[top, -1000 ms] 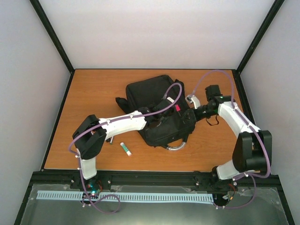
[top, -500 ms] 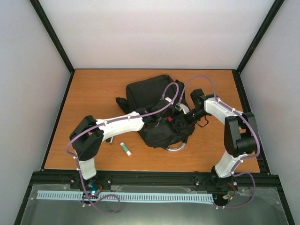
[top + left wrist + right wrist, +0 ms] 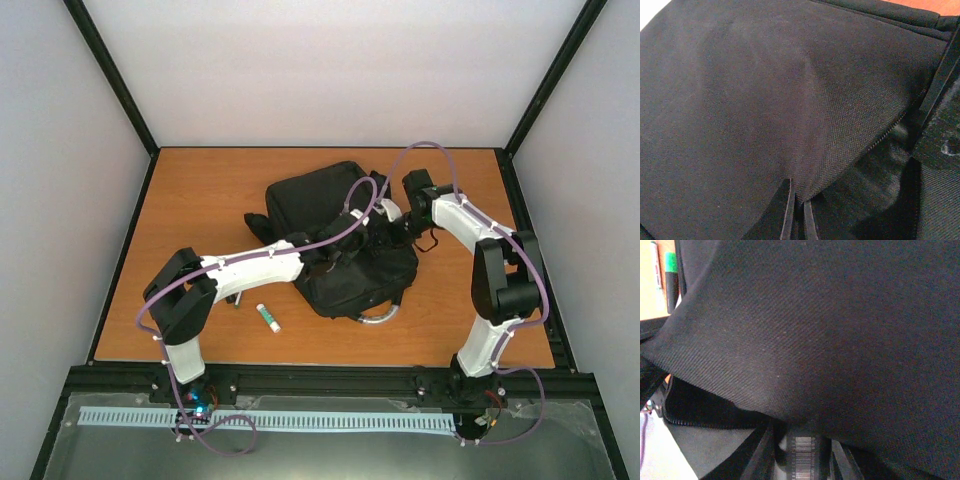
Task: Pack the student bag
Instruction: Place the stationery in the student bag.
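Note:
The student bag (image 3: 325,235) is a large black backpack lying mid-table, its grey loop handle (image 3: 378,315) toward the near edge. My left gripper (image 3: 352,232) is over the bag's middle. In the left wrist view it (image 3: 797,207) is shut on a fold of black fabric beside the open zip (image 3: 890,134). My right gripper (image 3: 396,230) comes in from the right at the bag's opening. In the right wrist view it (image 3: 804,460) sits under the fabric flap (image 3: 830,330) and is open around a small item with a barcode label (image 3: 804,462).
A white stick with a green cap (image 3: 268,317) lies on the table near the bag's left front, with a small pen (image 3: 237,300) beside the left arm. Both show at the right wrist view's top left (image 3: 670,265). Black frame posts edge the table.
My right arm has folded in and swung its gripper left and farther back into the bag's opening. The left gripper has barely moved, and the bag lies about where it was.

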